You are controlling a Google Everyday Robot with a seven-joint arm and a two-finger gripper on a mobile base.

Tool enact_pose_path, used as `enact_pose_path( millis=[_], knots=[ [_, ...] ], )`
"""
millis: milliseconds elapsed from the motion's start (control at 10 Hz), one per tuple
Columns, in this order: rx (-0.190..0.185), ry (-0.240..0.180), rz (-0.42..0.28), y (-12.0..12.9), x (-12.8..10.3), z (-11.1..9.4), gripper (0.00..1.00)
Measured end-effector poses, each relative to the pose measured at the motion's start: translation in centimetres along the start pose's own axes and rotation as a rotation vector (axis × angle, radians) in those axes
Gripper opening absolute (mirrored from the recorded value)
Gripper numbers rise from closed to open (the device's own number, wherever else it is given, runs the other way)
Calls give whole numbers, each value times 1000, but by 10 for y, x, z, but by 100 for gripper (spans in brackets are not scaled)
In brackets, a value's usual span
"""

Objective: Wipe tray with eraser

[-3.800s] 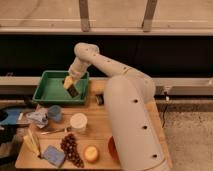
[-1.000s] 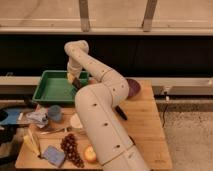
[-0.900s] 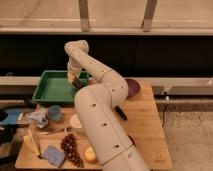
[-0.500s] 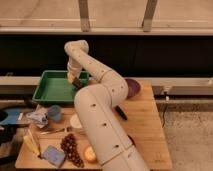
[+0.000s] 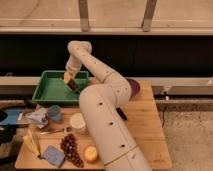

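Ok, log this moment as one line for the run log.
phase: moving over tray | gripper: shut, over right side of tray | eraser: not made out in the gripper | table: tray at back left

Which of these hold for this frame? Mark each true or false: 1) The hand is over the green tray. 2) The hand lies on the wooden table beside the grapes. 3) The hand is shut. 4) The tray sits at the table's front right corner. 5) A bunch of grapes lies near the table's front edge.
1) True: the hand is over the right part of the green tray.
2) False: the hand is above the tray.
3) True.
4) False: the tray sits at the back left of the wooden table.
5) True: the grapes lie near the front, next to a blue sponge.
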Motion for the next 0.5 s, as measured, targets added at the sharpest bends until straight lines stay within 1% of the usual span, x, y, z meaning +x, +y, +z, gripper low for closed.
enact_pose_path(
  millis=[200, 300, 400, 500],
  knots=[
    [0, 0, -3, 2, -2, 1, 0],
    [14, -11, -12, 2, -3, 2, 0],
    [52, -59, -37, 7, -8, 4, 0],
    [76, -99, -53, 9, -8, 6, 0]
  ],
)
